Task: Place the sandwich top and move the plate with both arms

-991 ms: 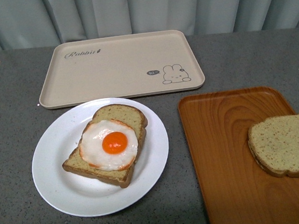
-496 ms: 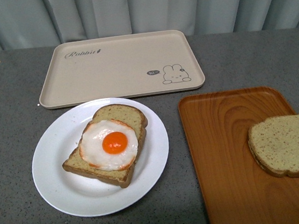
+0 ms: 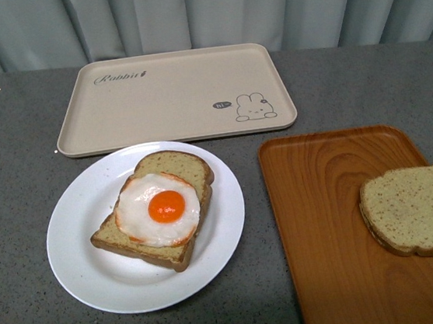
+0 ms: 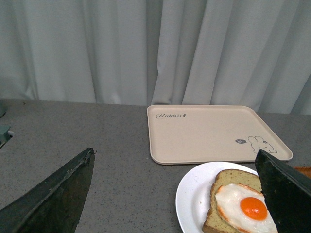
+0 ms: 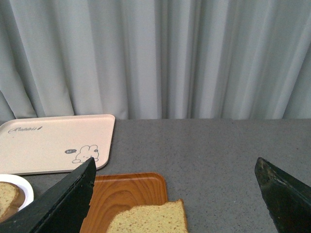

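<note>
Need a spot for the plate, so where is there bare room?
The rabbit-print tray is wholly bare. On the orange tray, the left half, between the plate and the sandwich top, is free. The plate is crowded by the egg slice.

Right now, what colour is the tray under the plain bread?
Orange wood-grain tray; front view best.

So the left gripper (image 4: 174,153) has its two black fingers (image 4: 58,194) spread wide, nothing between them, hanging over a grey speckled tabletop (image 4: 73,126). Past them there's a white plate (image 4: 194,194) with a bread slice (image 4: 228,177) and a fried egg (image 4: 243,206) on top, one finger hiding part of it. Just behind the plate sits a beige rabbit-print tray (image 4: 209,131), then pale curtains (image 4: 146,48)
</note>
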